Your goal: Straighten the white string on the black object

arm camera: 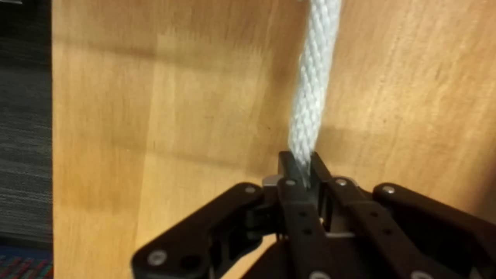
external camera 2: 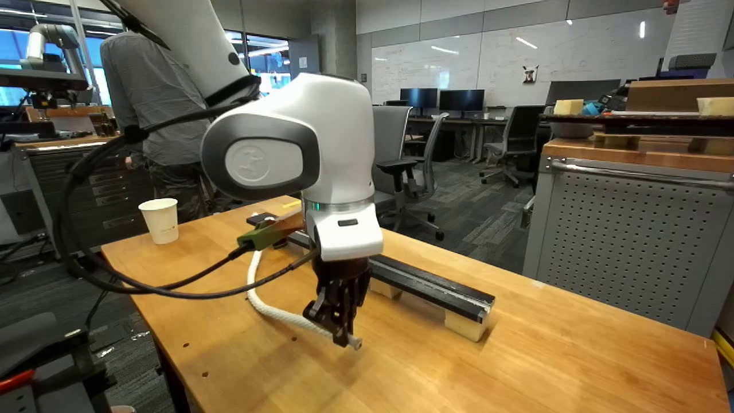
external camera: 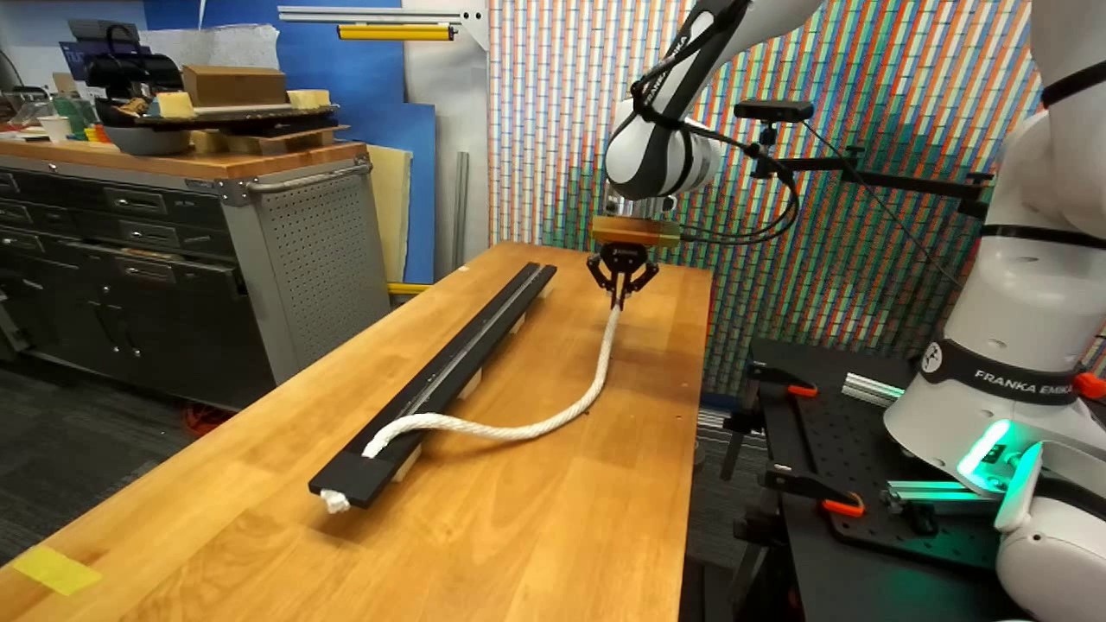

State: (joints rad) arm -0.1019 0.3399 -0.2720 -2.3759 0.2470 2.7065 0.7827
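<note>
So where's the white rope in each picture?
In an exterior view: white rope, below center, curving to the gripper.
In an exterior view: white rope, lower left of center.
Wrist view: white rope, right of center, reaching the top edge.
Shared landmark: the gripper, pinching it.

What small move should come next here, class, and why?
Probably move the gripper sideways, toward the string-free end of the bar. The gripper holds the string near one end, beside the bar; the string meets the bar only near the opposite end, bowing across the table between. Bringing the held end in line may ease that curve.
</note>
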